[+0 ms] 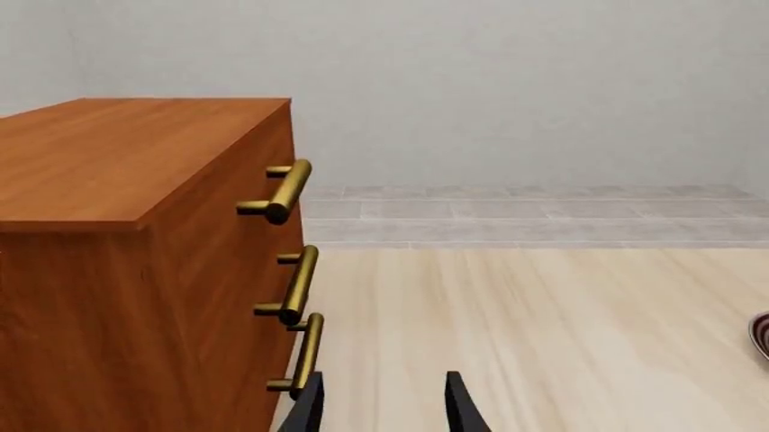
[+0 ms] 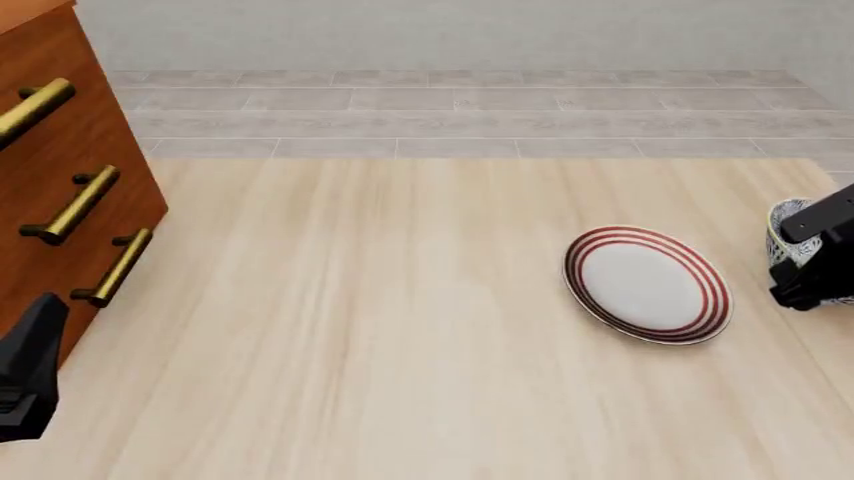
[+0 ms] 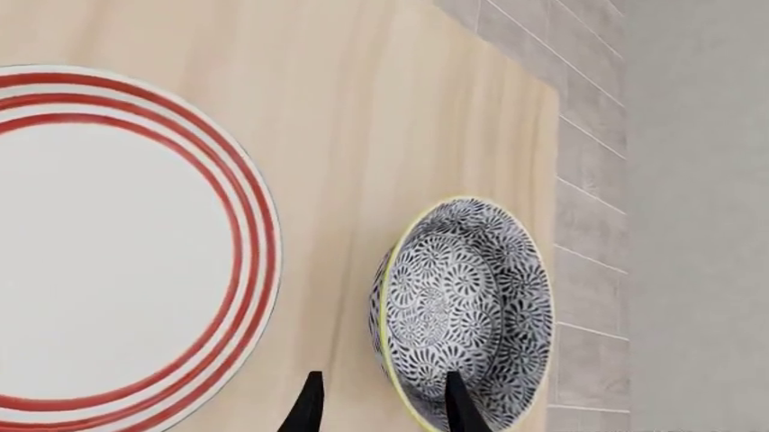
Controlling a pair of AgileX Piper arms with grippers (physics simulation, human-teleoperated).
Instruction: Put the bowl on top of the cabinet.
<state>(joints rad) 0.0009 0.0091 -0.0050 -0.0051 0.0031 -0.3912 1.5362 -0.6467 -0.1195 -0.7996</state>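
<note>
Both black grippers stood spread: the right gripper (image 3: 382, 403) straddling the floral-patterned white bowl's (image 3: 463, 310) rim, the left gripper (image 1: 382, 405) beside the reddish-brown wooden cabinet (image 1: 121, 234).

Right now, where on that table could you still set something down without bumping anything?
The widest bare patch is the wood between the cabinet on the left and the red-ringed plate. The near strip in front of the plate is bare too. It is crowded on the right, where the bowl stands near the plate under the right gripper.
</note>
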